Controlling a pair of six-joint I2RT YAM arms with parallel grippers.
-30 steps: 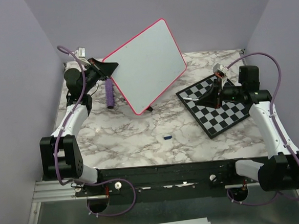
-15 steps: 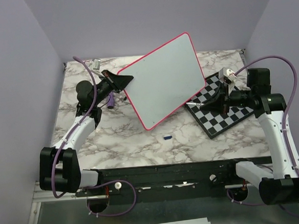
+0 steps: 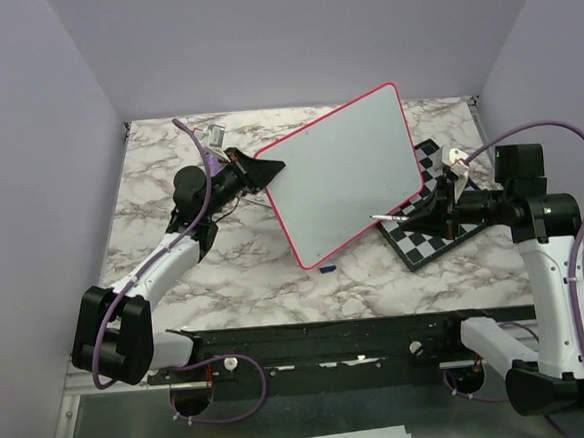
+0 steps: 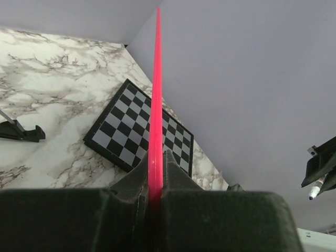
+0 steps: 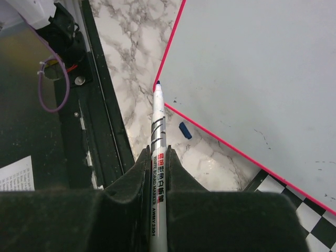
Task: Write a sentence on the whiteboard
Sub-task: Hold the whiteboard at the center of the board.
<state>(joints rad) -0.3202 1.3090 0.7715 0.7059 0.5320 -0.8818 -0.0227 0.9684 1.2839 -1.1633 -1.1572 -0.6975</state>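
Pink-rimmed and blank, the whiteboard [image 3: 354, 175] is held tilted over the counter [image 3: 236, 273] by the left tool [image 3: 273, 167] clamped on one edge, so it could be twisted loose when pressed by the marker [image 3: 387, 215] (gripped in the closed right tool [image 3: 415, 211], tip beside the lower rim).

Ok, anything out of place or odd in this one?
Yes. The whiteboard is held up tilted, pinched at its pink rim by the left tool, with no writing showing. A small blue cap lies loose on the marble table near the board's lower corner, and the chessboard sits askew, partly hidden behind it.
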